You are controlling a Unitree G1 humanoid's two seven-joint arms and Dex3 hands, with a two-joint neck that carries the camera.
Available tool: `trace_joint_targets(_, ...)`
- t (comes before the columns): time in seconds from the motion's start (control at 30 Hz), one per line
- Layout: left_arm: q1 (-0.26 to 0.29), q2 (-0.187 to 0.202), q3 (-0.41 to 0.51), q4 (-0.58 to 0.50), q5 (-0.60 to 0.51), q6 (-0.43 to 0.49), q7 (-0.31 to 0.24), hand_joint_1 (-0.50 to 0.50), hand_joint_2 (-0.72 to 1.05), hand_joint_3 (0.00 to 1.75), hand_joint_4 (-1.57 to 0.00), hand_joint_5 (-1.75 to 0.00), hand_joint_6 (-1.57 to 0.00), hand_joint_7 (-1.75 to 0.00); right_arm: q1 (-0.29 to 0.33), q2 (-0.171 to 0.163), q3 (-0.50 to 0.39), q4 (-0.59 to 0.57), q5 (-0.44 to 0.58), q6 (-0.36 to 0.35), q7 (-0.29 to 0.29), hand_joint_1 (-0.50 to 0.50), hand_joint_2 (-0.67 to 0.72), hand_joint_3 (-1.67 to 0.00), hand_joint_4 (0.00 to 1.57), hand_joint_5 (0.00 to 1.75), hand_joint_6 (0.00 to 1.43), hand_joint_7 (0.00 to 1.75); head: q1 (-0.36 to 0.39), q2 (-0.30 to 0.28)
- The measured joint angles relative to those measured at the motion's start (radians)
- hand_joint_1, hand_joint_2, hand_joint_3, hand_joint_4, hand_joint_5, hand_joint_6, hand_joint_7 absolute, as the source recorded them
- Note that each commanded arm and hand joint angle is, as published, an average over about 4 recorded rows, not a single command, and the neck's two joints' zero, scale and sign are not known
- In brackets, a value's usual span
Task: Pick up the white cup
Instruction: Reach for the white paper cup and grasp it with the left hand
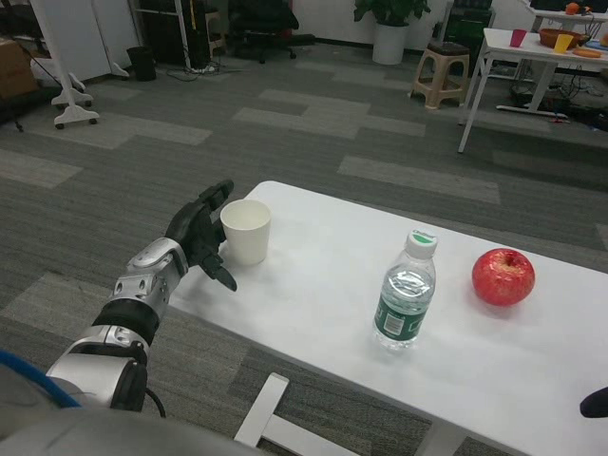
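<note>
The white cup stands upright near the left end of the white table. My left hand is right beside it on its left, fingers spread apart, with the upper fingers reaching behind the cup's rim and the thumb pointing under its near side. Whether the fingers touch the cup I cannot tell; they do not close around it. Only a dark tip of my right hand shows at the picture's lower right edge.
A clear water bottle with a green label stands mid-table, and a red apple lies to its right. The table's left edge runs just under my left hand. Beyond are carpet, a stool and another white table.
</note>
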Motion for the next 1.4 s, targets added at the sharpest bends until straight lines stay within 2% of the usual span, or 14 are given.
trace_joint_targets(0.1,-0.009,0.005,0.001,0.023,0.000,-0.001,0.000,-0.50,-0.46,0.09,0.00,-0.21,0.00,-0.07,0.000,0.000,0.005,0.000,0.000,0.000,0.000,-0.46,0.72,0.00,0.00,0.00,0.00,0.00,0.004,-0.003)
trace_joint_targets(0.37,-0.055,0.014,0.003,0.083,0.008,-0.010,0.006,-0.50,-0.55,0.09,0.00,-0.21,0.00,-0.07,0.001,0.000,0.011,0.003,0.000,0.000,0.000,-0.46,0.72,0.00,0.00,0.00,0.00,0.00,0.011,-0.003)
trace_joint_targets(0.53,-0.095,0.014,0.004,0.131,0.053,-0.013,0.008,-0.50,-0.46,0.09,0.00,-0.21,0.00,-0.07,0.001,0.000,0.014,0.005,0.000,0.000,0.000,-0.46,0.72,0.00,0.00,0.00,0.00,0.00,0.013,-0.004)
trace_joint_targets(0.83,-0.166,0.020,0.004,0.194,0.150,-0.014,0.009,-0.50,-0.55,0.09,0.00,-0.21,0.00,-0.07,0.001,0.000,0.015,0.008,0.000,0.000,0.000,-0.46,0.72,0.00,0.00,0.00,0.00,0.00,0.006,-0.004)
trace_joint_targets(1.1,-0.171,0.027,0.006,0.196,0.185,0.001,0.009,-0.50,-0.55,0.09,0.00,-0.21,0.00,-0.07,0.001,0.000,0.015,0.008,0.000,0.000,0.000,-0.46,0.72,0.00,0.00,0.00,0.00,0.00,0.006,-0.003)
trace_joint_targets(1.17,-0.171,0.027,0.006,0.198,0.192,0.008,0.009,-0.50,-0.50,0.09,0.00,-0.21,0.00,-0.07,0.001,0.000,0.015,0.008,0.000,0.000,0.000,-0.46,0.72,0.00,0.00,0.00,0.00,0.00,0.007,-0.005)
trace_joint_targets(1.4,-0.172,0.028,0.007,0.216,0.201,0.013,0.009,-0.50,-0.55,0.09,0.00,-0.21,0.00,-0.07,0.001,0.000,0.019,0.008,0.000,0.000,0.000,-0.46,0.72,0.00,0.00,0.00,0.00,0.00,0.006,-0.011)
